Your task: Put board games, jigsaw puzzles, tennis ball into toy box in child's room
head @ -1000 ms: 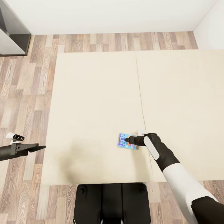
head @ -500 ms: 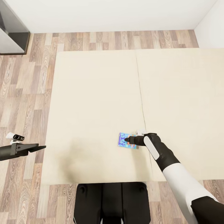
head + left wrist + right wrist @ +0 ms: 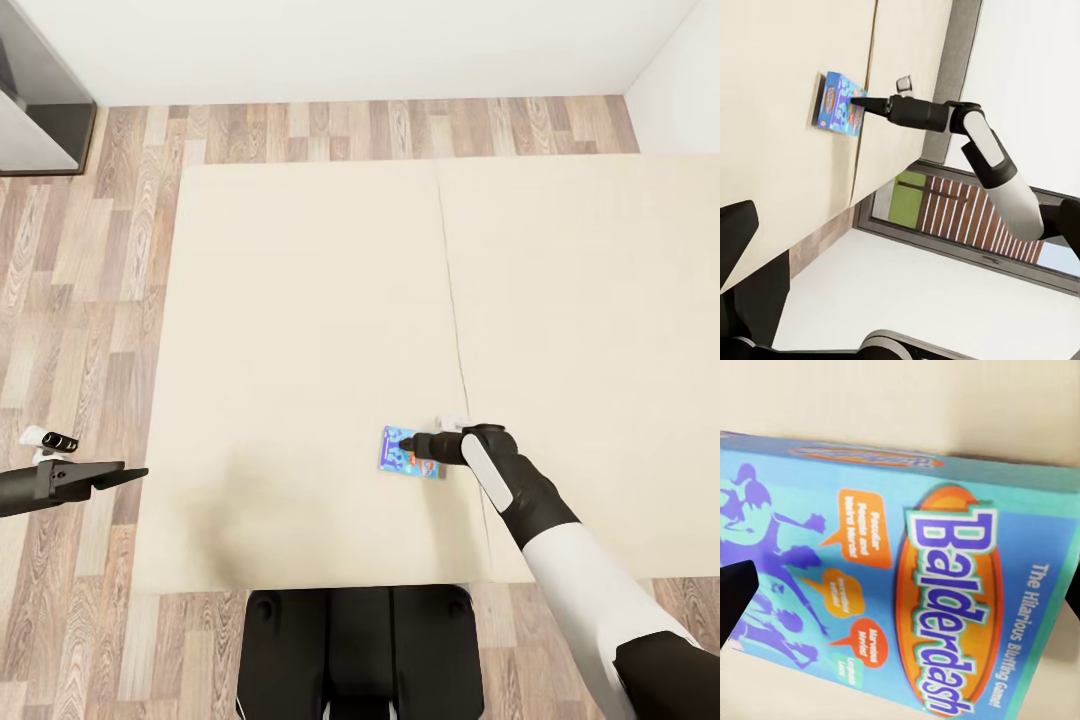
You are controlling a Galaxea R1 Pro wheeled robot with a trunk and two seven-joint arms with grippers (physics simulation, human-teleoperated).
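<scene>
One small blue board game (image 3: 410,452) lying flat on the beige bed (image 3: 300,330), looking light, stiff and slick-faced, likely best pinched across its short edges, with right gripper (image 3: 408,449) spreading wide above it, clasping nothing; left gripper's (image 3: 135,473) state impossible to tell.

Home interior, a bedroom, rendered in simulation. Wide low bed (image 3: 300,330) with bare beige mattress in two sections, a seam running between them, takes up most of the head view. Wood-plank floor (image 3: 90,280) in mixed brown and grey tones around it. Plain white walls (image 3: 350,50) with white skirting. Dark grey furniture piece (image 3: 35,110) in the far corner. Blue "Balderdash" board game (image 3: 907,585) lying flat on the mattress suggests a lived-in room. Left wrist view catches a window (image 3: 945,217).
</scene>
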